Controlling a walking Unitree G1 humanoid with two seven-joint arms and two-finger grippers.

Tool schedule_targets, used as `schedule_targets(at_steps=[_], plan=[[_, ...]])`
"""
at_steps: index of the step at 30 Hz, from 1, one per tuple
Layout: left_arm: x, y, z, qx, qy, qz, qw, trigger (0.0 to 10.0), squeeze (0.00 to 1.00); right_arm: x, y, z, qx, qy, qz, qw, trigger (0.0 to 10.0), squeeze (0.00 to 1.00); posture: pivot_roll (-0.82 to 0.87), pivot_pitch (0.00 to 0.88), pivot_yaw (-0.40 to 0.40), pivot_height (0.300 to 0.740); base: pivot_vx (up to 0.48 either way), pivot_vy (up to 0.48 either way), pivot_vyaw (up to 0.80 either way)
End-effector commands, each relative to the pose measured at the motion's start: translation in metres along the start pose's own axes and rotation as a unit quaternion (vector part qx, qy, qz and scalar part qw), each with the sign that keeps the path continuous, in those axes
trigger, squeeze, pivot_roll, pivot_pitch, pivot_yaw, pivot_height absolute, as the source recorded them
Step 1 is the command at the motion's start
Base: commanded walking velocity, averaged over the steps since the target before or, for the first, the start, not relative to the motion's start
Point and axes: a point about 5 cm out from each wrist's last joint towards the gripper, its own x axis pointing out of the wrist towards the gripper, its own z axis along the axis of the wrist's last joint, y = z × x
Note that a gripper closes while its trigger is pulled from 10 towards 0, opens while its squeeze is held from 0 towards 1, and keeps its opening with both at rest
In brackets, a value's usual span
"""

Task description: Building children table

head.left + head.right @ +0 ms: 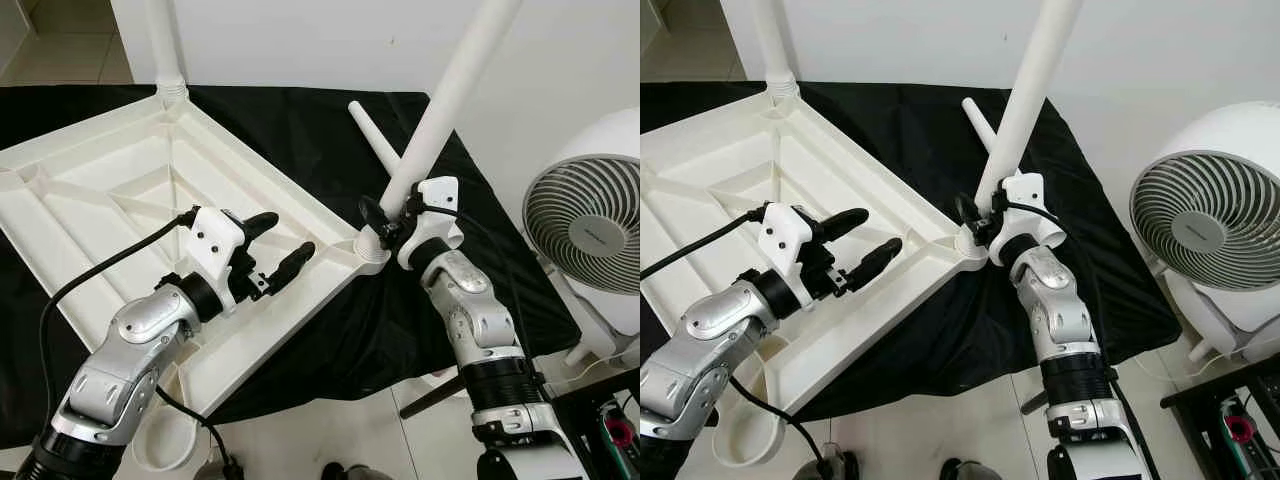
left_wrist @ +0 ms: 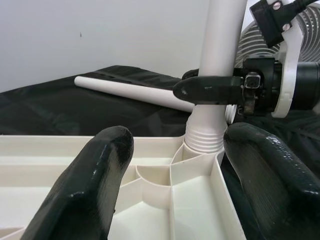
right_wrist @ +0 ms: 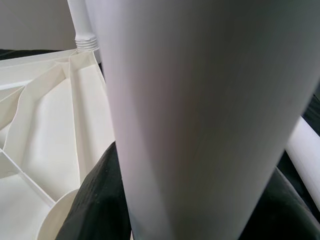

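Upturned white ribbed tabletop (image 1: 120,190) — right gripper (image 1: 385,222) jaws pinching a white leg (image 1: 440,110), left gripper (image 1: 275,245) jaws spread.

Setting: home room, indoors | floor: pale glossy tiles (image 1: 350,425) | wall: plain white wall (image 1: 300,40) | work surface: black cloth (image 1: 330,130) spread on a raised table | furnishing: white round fan (image 1: 590,215) standing off the cloth's right edge

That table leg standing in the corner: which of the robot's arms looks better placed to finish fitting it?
Probably the right. Its right gripper is shut on the table leg just above the corner socket, while the left gripper hovers open over the tabletop.
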Motion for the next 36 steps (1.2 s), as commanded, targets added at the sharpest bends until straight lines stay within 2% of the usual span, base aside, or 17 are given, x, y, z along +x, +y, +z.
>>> schedule_targets(at_steps=[1,11,12,19,22,24,31,36], plan=[[0.0,-0.003,-0.002,0.004,0.006,-0.028,1.0,10.0,0.0,-0.009,-0.008,-0.029,0.033,0.067,-0.016,0.997,10.0,0.0,0.12,0.142,-0.071,0.74,0.0,0.0,0.0],[0.0,-0.003,-0.001,0.006,0.006,-0.028,1.0,10.0,0.0,-0.005,-0.006,-0.031,0.031,0.082,-0.022,0.996,10.0,0.0,0.13,0.145,-0.074,0.74,0.0,0.0,0.0],[-0.001,-0.003,-0.001,0.006,0.006,-0.025,1.0,10.0,0.0,-0.003,-0.001,-0.032,0.008,0.073,-0.064,0.995,10.0,0.0,0.13,0.145,-0.078,0.74,0.0,0.0,0.0],[-0.001,-0.003,-0.002,0.004,0.005,-0.022,1.0,10.0,0.0,0.002,0.006,-0.033,0.01,0.049,-0.139,0.989,10.0,0.0,0.13,0.143,-0.082,0.74,0.0,0.0,0.0],[0.0,-0.004,-0.002,0.004,0.005,-0.022,1.0,10.0,0.0,0.007,0.011,-0.032,0.014,0.035,-0.175,0.984,10.0,0.0,0.13,0.141,-0.083,0.74,0.0,0.0,0.0],[0.0,-0.004,-0.002,0.004,0.004,-0.022,1.0,10.0,0.0,0.01,0.013,-0.027,0.008,0.012,-0.226,0.974,10.0,0.0,0.13,0.138,-0.083,0.74,0.0,0.0,0.0],[0.0,-0.004,-0.002,0.001,0.002,-0.023,1.0,10.0,0.0,0.015,0.021,-0.024,0.01,-0.005,-0.273,0.962,10.0,0.0,0.14,0.128,-0.091,0.74,0.0,0.0,0.0],[0.0,-0.005,-0.002,0.003,0.001,-0.023,1.0,10.0,0.0,0.017,0.029,-0.024,0.018,-0.01,-0.266,0.964,10.0,0.0,0.14,0.125,-0.094,0.74,0.0,0.0,0.0]])
